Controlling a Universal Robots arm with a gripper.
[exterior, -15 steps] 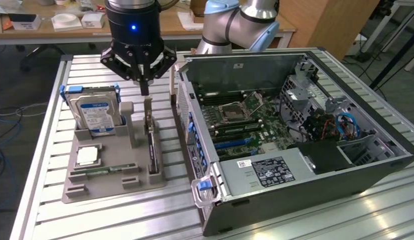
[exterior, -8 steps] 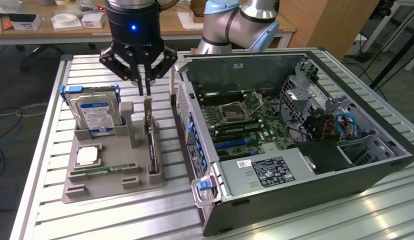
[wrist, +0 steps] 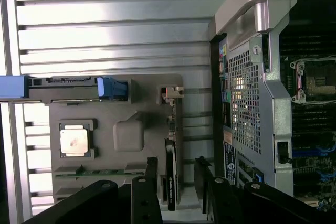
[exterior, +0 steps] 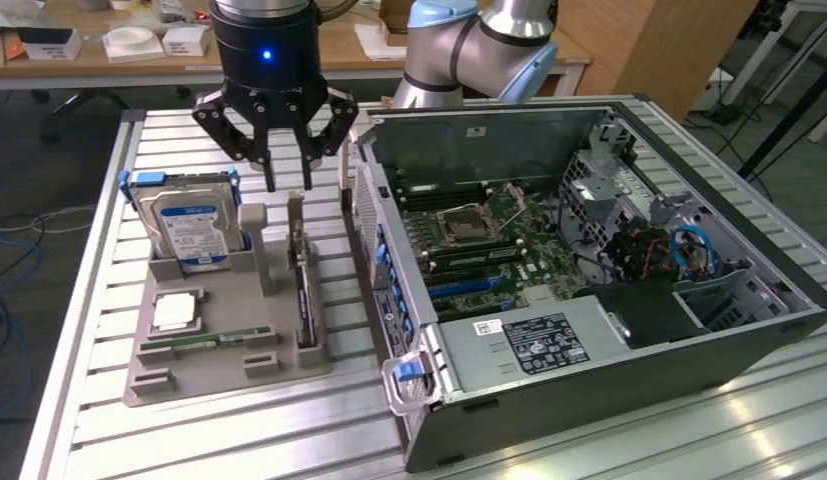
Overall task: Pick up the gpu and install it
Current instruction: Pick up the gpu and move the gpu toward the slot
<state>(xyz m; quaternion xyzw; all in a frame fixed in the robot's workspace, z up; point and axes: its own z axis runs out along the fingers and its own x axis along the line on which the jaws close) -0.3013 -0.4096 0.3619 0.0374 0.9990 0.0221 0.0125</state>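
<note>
The gripper hangs with its fingers spread, above and astride the gpu, touching nothing. The card stands on edge in the grey parts tray, just to the exterior view's left of the open computer case. This looks like the pick-up step. A grasp calls for a straight descent, with the fingers closing on the card's flat faces.

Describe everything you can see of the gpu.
The gpu is a thin, dark, flat card with a pale metal bracket at one end. It stands on edge in a slot of the grey holder. The open gripper hangs just above the bracket end, its fingers apart and apparently not touching the card.
</note>
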